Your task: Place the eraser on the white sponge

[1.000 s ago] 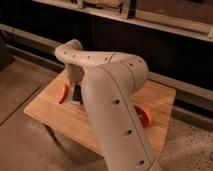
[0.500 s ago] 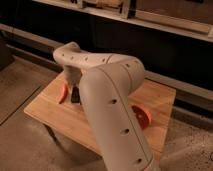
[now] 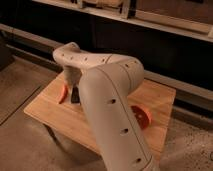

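My arm fills the middle of the camera view and bends down over a small wooden table (image 3: 55, 115). My gripper (image 3: 75, 95) shows only as a dark tip under the wrist, low over the table's left part, right next to an orange-red curved piece (image 3: 62, 93). I cannot separate a black eraser from that dark tip. The white sponge is hidden or out of view, possibly behind the arm.
A second orange-red object (image 3: 143, 116) lies on the table's right side, partly behind my arm. Dark shelving (image 3: 165, 45) runs along the back behind the table. Bare concrete floor (image 3: 20, 90) lies to the left and in front.
The arm has shifted a little and the wrist end has come slightly lower toward the table. The orange-red pieces have not moved.
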Robot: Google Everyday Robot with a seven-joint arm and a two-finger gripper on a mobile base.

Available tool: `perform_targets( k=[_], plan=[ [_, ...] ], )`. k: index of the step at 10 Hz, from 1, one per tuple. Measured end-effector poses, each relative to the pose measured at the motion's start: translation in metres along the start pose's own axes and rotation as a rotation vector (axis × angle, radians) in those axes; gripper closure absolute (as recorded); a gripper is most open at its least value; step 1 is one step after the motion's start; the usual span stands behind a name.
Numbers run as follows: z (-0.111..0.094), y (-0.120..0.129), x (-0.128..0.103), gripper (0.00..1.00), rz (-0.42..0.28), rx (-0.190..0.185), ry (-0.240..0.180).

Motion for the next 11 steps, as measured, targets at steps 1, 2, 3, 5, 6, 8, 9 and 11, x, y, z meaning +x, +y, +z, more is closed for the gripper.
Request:
perform_targets(
  k=[1,2,3,5,6,8,9,11],
  plan=[
    [0.0,0.0,0.0,0.61,0.001,-0.002,0.001],
    [0.002,-0.001,-0.001,0.53,0.001,-0.004,0.002],
    [0.004,-0.001,0.0,0.51,-0.001,-0.006,0.005],
    [0.009,-0.001,0.0,0.51,-0.003,-0.01,0.012],
    [0.01,-0.001,0.0,0.51,-0.003,-0.011,0.014],
    [0.011,-0.001,-0.001,0.51,-0.005,-0.013,0.016],
    [0.011,-0.001,-0.001,0.51,-0.005,-0.013,0.014],
    [0.01,-0.001,-0.002,0.51,-0.005,-0.013,0.011]
  ],
)
